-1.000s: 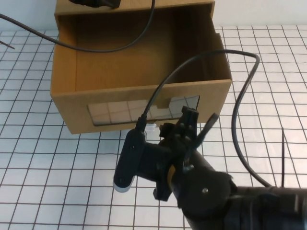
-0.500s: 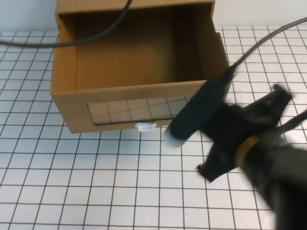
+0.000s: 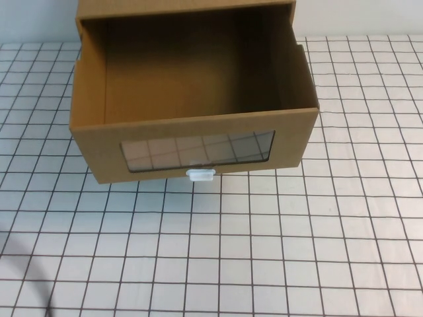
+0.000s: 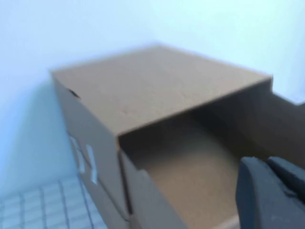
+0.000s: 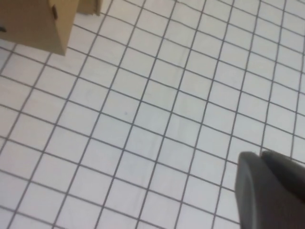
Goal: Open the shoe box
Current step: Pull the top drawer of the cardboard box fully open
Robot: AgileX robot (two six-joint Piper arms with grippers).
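The brown cardboard shoe box (image 3: 192,125) stands at the back of the table with its drawer pulled out toward me and its inside bare. The drawer's front wall has a clear window (image 3: 198,150) and a small white pull tab (image 3: 200,174). Neither arm shows in the high view. My left gripper (image 4: 268,161) hovers in front of the box, toward its left, fingers pressed together, holding nothing. My right gripper (image 5: 261,153) is shut and empty over the gridded table, well away from the box corner (image 5: 33,24).
The white tabletop with a black grid (image 3: 264,251) stretches in front of and beside the box. A pale wall (image 4: 71,33) rises behind the box.
My right arm has pulled back from the box's front and swung right, out of the high view, shutting its gripper. The cable over the box is gone. The box has not moved.
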